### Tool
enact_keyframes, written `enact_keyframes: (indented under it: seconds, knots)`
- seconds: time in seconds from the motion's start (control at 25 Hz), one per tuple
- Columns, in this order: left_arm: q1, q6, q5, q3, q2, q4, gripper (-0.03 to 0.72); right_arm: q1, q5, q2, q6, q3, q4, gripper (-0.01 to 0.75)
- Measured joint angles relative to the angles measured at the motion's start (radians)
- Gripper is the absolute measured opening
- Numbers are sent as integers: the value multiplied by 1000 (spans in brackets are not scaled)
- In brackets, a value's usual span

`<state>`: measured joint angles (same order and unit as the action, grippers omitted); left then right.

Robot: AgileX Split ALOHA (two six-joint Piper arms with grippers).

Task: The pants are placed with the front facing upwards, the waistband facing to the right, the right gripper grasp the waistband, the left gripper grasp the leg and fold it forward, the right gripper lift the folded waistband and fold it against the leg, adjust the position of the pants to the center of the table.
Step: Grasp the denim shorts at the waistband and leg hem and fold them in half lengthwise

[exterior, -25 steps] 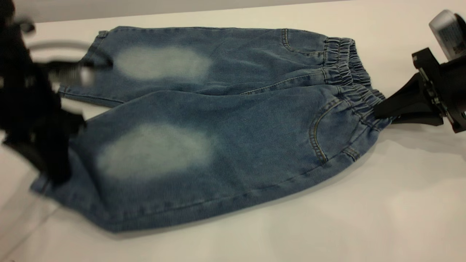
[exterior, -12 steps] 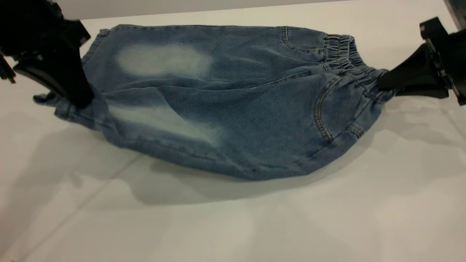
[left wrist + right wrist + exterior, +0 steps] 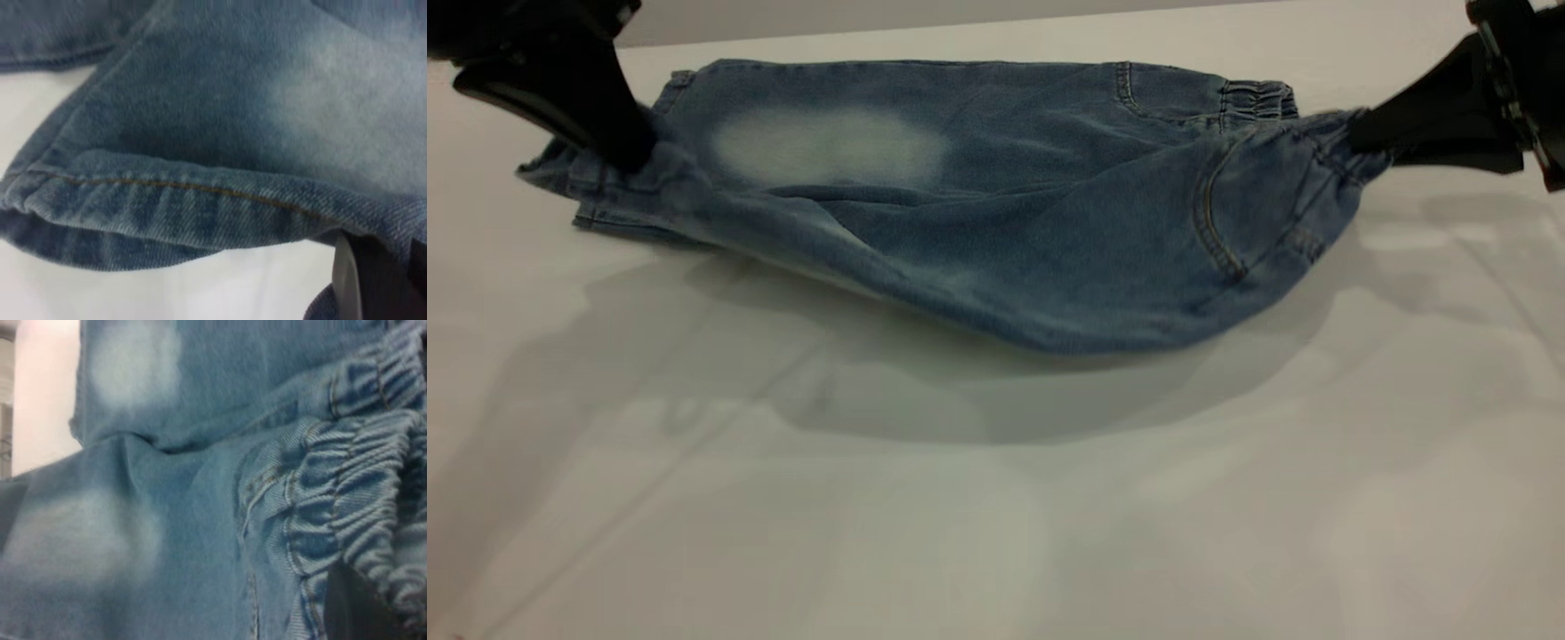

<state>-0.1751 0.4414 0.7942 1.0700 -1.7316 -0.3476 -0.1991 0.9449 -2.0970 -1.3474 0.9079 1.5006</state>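
My black left gripper (image 3: 618,147) pinches the blue denim pants' (image 3: 996,231) leg, my right gripper (image 3: 1360,138) the ruched waistband (image 3: 1258,93); uneven lifting could skew the fold.

Plain white tabletop (image 3: 996,533), matte and smooth, filling nearly all of the exterior view. Far edge running almost level across the top, with a strip of flat grey wall (image 3: 889,16) beyond it. Soft light from above, throwing broad, blurred grey shadows (image 3: 925,400) over the near half of the surface. Faint pale sheen at the near right. In the right wrist view, a narrow band of pinkish-white surface (image 3: 43,393) along 1 side, with something grey and blurred at its outer edge.
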Motion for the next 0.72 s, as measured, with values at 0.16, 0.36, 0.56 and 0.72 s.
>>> enact_keyframes:
  seconds: [0.16,0.36,0.56,0.72]
  knots:
    - [0,0,-43,0,0,-5,36,0,27,0,14,38,0,32]
    - [0,0,-112,0,0,-28,36,0,30,0,29,75,9,32]
    - [0,0,-184,0,0,-33,36,0,30,0,39,114,28,32]
    - [0,0,-254,0,0,-67,36,0,31,0,41,138,51,33]
